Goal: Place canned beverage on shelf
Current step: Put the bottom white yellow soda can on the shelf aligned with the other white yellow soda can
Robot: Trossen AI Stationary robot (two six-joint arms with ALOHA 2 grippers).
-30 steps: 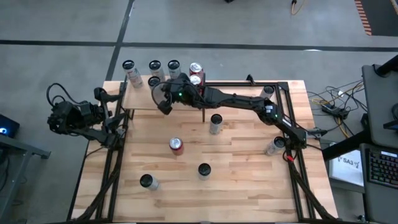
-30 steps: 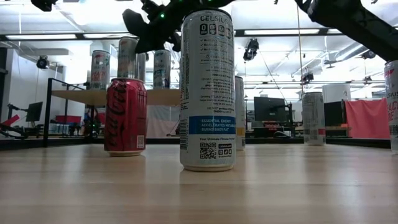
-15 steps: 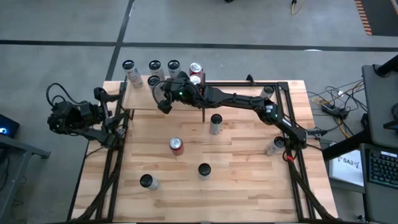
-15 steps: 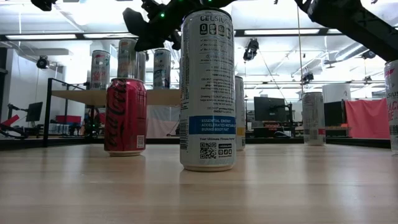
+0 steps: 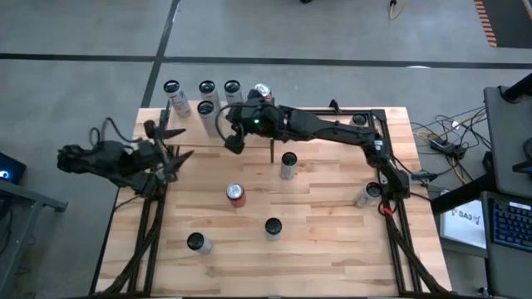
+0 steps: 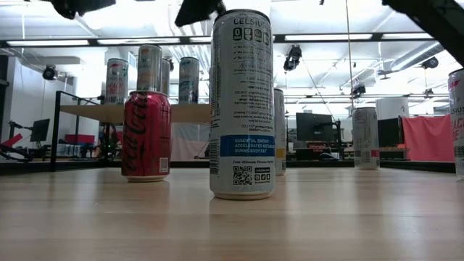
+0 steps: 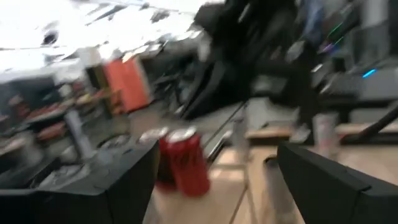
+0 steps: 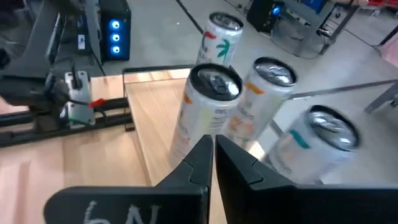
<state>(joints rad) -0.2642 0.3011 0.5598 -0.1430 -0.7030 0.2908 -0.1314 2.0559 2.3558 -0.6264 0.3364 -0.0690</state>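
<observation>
Figure: two arms, cans half sorted. My right gripper (image 5: 234,138) hung over the near edge of the shelf (image 5: 187,131), its fingers (image 8: 198,167) pressed together on nothing, just in front of the slim cans (image 8: 208,115) already standing along the shelf's far edge. My left gripper (image 5: 170,158) sat at the left edge of the tabletop (image 5: 332,241), beside the shelf's left end, fingers (image 7: 106,186) spread wide and empty. The shelf stood at the far left corner of the tabletop. Six cans waited below on the tabletop, well apart from one another: a red Coca-Cola can (image 5: 236,193) near the centre, a white Celsius can (image 6: 241,101), and four more toward the near and right edges. Hazards, as I judged them: the closed right fingers were close to the shelved cans, so a careless swing away could topple one into its neighbours; the tall, narrow cans would tip under an off-centre grasp; and the crowded far edge left little room for another, so a can set down badly could knock one off the back. Legible text: "CELSIUS" and "ESSENTIAL ENERGY" on the white can, with a QR code; the Coca-Cola script ran up the red can. The shelved cans' labels could not be read.
</observation>
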